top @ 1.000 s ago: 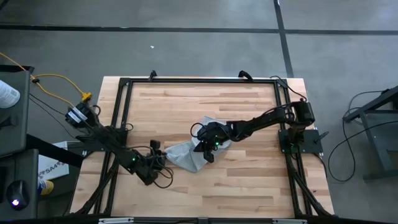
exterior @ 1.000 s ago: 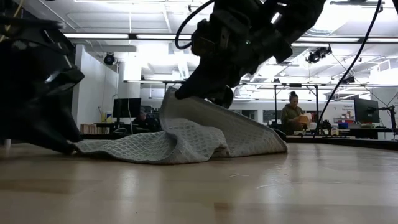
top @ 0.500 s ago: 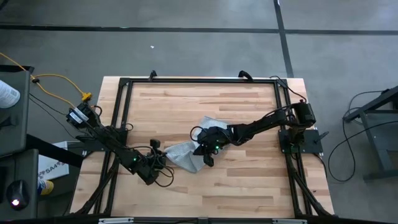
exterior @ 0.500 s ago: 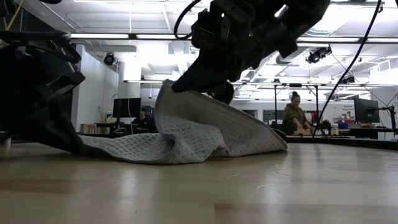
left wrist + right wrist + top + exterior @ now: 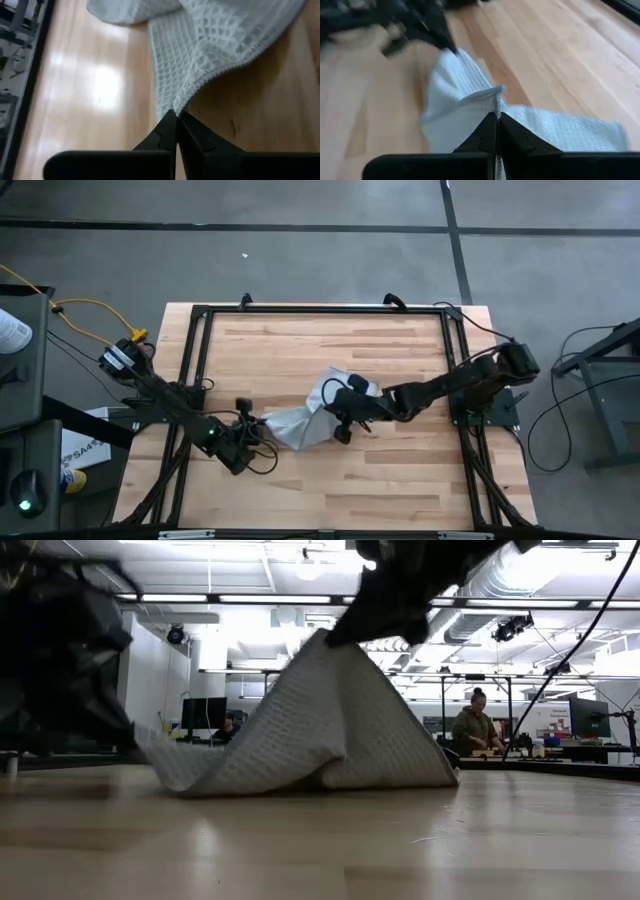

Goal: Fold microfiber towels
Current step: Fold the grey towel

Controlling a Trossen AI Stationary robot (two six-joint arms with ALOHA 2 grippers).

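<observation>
Wooden tabletop (image 5: 400, 480): towel (image 5: 300, 425) pinched between left pincer (image 5: 176, 116) and right pincer (image 5: 497, 116)

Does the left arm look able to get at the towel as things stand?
Yes, it seems already there: the left gripper is shut on a towel corner near the table, nothing between. The right gripper pinches another edge, raised.

Bare worktop (image 5: 330, 345) lies open along the far edge and near edge; the mid-worktop is blocked by the peaked towel (image 5: 300, 425) (pinched by both arms' tools).
</observation>
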